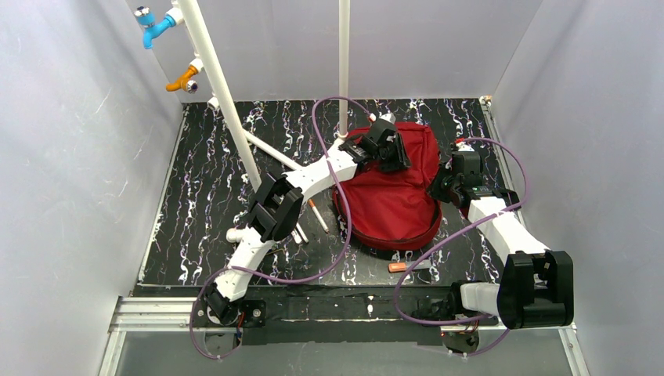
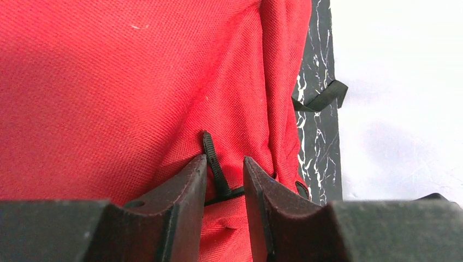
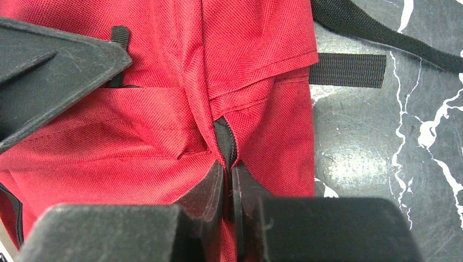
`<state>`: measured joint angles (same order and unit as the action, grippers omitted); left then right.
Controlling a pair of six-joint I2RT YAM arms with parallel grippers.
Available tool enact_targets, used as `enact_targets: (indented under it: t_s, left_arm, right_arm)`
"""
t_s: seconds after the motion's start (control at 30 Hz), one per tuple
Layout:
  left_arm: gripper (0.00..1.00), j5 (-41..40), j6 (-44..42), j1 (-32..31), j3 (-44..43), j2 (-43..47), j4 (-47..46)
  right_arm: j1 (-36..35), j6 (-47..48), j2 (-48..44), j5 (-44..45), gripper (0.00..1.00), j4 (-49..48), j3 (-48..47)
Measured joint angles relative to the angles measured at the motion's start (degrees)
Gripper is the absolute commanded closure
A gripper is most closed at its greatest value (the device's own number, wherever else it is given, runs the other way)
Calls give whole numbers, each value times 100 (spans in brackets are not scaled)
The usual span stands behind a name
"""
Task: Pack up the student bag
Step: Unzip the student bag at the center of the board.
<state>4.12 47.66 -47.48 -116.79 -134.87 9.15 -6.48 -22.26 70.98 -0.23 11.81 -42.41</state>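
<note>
**K:** Left gripper (image 2: 225, 162) sits nearest in its wrist view, with the jaws narrow and a clear slot between them.

**M:** Anything in the slot?

**K:** A black ribbed zip pull (image 2: 211, 155) stands up between the fingers, closer to the left-hand one (I cannot tell whether it is pinched yet). Red cloth is all around it.

**M:** And the right gripper (image 3: 228, 165)?

**K:** Its jaws are nearly together, nipping a fold of red fabric where a black zip end (image 3: 225, 143) runs down into them. It grips the student bag (image 1: 391, 200) at the bag's right edge, and a black strap (image 3: 346, 70) sticks out flat onto the table beside it.

**M:** Where does the bag lie?

**K:** Flat on the black marbled table (image 1: 203, 196), right of centre, between the two wrists. The long axis runs near to far, with the rounded end toward the arm bases and the straighter end toward the back wall (tilted slightly, far end to the right).

**M:** Any loose items?

**K:** A white pen (image 1: 319, 215) lies just beside the bag's left edge. An orange-ended marker (image 1: 399, 267) lies near the rounded end, apart from it.
</note>
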Motion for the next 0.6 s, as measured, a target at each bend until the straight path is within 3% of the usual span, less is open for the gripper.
enact_targets:
  t_s: [0.17,0.4,0.5,0.6]
  left_arm:
    - [82,46,4,-37,-48,-83,-66]
    - [85,-59,-149,-48,-48,-87,-15]
    - [100,-74,-192,-59,-83,-116,-9]
    - [100,-59,-328,-63,-111,-170,-42]
  right_arm:
    - [0,0,0,-2,99,0,0]
    - [2,-4,0,-39,99,0,0]
    - [4,-7,0,-39,99,0,0]
    - [4,-15,0,-35,99,-2,0]
